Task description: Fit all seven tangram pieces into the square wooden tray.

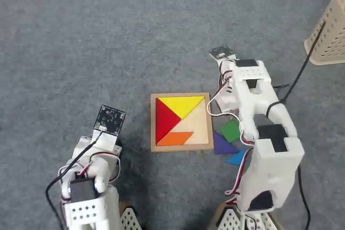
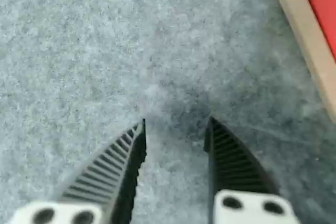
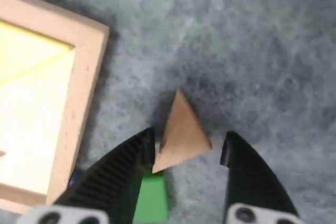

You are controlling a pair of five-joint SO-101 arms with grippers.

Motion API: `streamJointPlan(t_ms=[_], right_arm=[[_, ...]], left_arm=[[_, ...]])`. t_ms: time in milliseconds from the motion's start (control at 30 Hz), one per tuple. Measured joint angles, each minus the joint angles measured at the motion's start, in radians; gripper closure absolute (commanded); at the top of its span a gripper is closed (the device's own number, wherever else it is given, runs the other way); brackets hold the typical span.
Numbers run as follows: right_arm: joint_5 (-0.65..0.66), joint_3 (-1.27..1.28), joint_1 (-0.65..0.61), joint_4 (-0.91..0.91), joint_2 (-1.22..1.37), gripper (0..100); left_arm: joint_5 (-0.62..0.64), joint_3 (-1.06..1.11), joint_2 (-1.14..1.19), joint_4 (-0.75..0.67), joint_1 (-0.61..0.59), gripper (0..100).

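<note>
The square wooden tray (image 1: 207, 122) lies mid-table and holds a yellow triangle (image 1: 180, 106), a red triangle (image 1: 164, 119) and an orange parallelogram (image 1: 175, 139). Green (image 1: 230, 130), purple (image 1: 222, 144) and blue (image 1: 237, 158) pieces lie on the carpet just right of it, partly under the right arm (image 1: 253, 95). My right gripper (image 3: 190, 136) is open and straddles a small tan triangle (image 3: 181, 135) lying on the carpet, beside the tray's frame (image 3: 84, 93) and the green piece (image 3: 152, 198). My left gripper (image 2: 177, 124) hangs open over bare carpet, holding nothing, left of the tray's edge (image 2: 302, 40).
A beige slotted basket (image 1: 329, 30) stands at the far right edge. Grey carpet covers the whole table, with wide open room behind and left of the tray. The left arm (image 1: 99, 149) sits at the front left, and cables trail along the right arm.
</note>
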Motion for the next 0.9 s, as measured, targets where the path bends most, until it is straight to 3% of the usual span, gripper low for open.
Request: streamJointPlan(t_ms=[233,533,733,900], right_arm=[[0.000,0.000,0.002,-0.008,0.000,93.1],[0.000,0.000,-0.025,0.044,-0.089,93.9],[0.006,0.000,-0.181,0.117,-0.308,93.9],[0.133,0.002,-0.364,0.164,-0.345,93.9]], left_arm=[[0.000,0.000,0.000,0.000,0.000,82],[0.000,0.000,0.000,0.000,0.000,82],[0.000,0.000,0.000,0.000,0.000,82],[0.000,0.000,0.000,0.000,0.000,82]])
